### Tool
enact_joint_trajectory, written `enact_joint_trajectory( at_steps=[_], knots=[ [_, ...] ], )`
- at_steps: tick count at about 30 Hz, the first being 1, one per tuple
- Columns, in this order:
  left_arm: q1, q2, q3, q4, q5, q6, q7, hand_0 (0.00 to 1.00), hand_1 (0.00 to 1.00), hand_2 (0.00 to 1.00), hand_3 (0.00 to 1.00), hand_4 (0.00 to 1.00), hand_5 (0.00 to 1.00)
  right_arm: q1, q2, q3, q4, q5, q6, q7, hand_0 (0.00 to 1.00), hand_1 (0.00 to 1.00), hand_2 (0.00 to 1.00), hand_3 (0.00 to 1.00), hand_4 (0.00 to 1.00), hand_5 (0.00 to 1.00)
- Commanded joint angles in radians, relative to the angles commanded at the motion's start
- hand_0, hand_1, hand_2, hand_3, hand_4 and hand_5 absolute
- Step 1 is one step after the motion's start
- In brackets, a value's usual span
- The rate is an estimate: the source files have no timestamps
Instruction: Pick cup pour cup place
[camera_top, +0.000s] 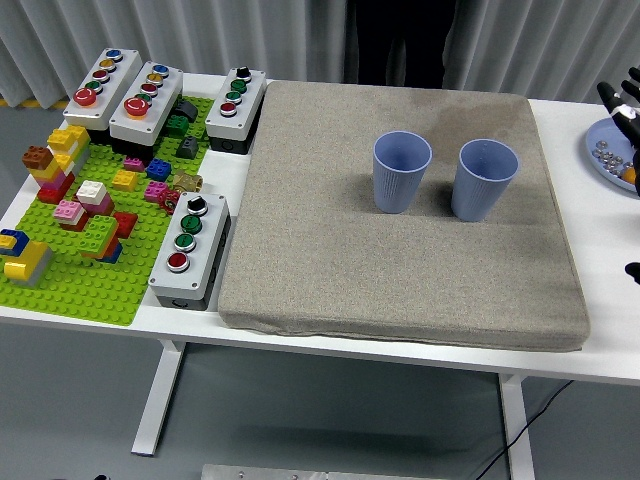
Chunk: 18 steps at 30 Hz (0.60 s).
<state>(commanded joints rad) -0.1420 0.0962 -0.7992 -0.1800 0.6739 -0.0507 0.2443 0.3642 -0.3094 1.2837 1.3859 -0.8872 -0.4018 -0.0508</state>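
- Nearest the camera, the desk (400, 352) shows its white front edge along the bottom, with a grey pad (400, 270) covering most of its middle
- Two blue cups stand upright on the pad's far half, side by side but apart: the left cup (401, 172) and the right cup (484, 179); both have open mouths facing up, and I cannot tell if anything is in them
- Right hand (625, 100) shows only at the far right edge, black fingers raised and spread over a blue plate (603, 160), holding nothing; it is well apart from both cups
- That plate sits on the desk right of the pad and carries small silvery bits (606, 152), too small to name
- Another dark fragment at the right edge, nearer the camera, is too cut off to identify
- Left of the pad lies a green baseplate (90, 280) strewn with coloured bricks (75, 205)
- Four grey button boxes stand around it: one near box (188, 250) just beside the pad's left edge, and three far boxes (145, 100) in a row at the back
- A person in dark clothing (400, 40) stands at the far side; no hands show
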Motion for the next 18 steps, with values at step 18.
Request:
enact_joint_trajectory(
  at_steps=[18],
  knots=[
    [-0.008, -0.007, 0.005, 0.0, 0.012, -0.006, 0.001, 0.762, 0.777, 0.834, 0.717, 0.503, 0.994, -0.143, 0.033, -0.117, 0.055, -0.037, -0.034, 0.019, 0.933, 0.839, 0.906, 0.861, 0.892, 0.462]
  ],
)
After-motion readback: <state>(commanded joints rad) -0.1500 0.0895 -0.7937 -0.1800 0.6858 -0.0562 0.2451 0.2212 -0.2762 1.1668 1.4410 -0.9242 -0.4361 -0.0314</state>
